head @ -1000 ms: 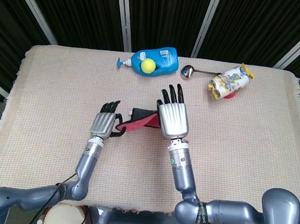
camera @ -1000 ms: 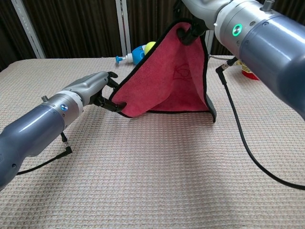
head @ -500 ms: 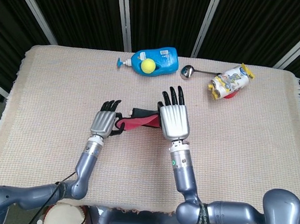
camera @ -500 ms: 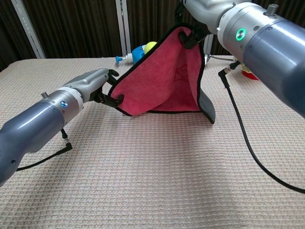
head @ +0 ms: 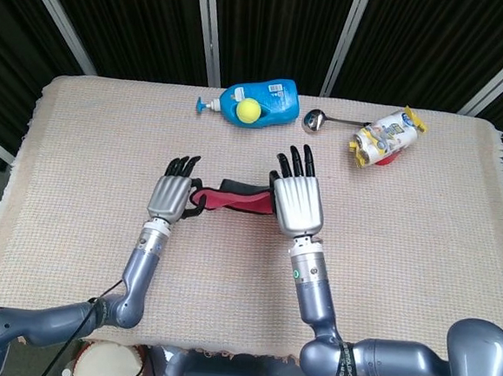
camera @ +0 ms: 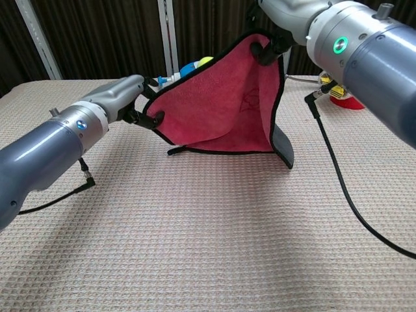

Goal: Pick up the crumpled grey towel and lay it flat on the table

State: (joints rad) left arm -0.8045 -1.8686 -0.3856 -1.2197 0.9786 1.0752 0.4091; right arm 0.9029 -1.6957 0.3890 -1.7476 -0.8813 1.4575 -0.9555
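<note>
The towel (camera: pixel 221 104) hangs stretched between my two hands above the table: its facing side is red with a black hem, and a grey flap (camera: pixel 281 144) trails to the cloth at its lower right. In the head view the towel (head: pixel 233 197) shows only as a thin red and black strip. My left hand (head: pixel 170 197) pinches its left corner, seen low at the left hand (camera: pixel 123 97) in the chest view. My right hand (head: pixel 296 200) grips the top corner high up, where the right hand (camera: pixel 273 40) closes around the hem.
At the table's far edge lie a blue soap bottle (head: pixel 260 102) with a yellow ball (head: pixel 249 110) on it, a metal spoon (head: pixel 318 119) and a white snack bag (head: pixel 386 136). The woven table cover (head: pixel 79 166) spreads around both arms.
My left hand has moved slightly up with its corner. The right hand has shifted a little to the right, still holding the top corner.
</note>
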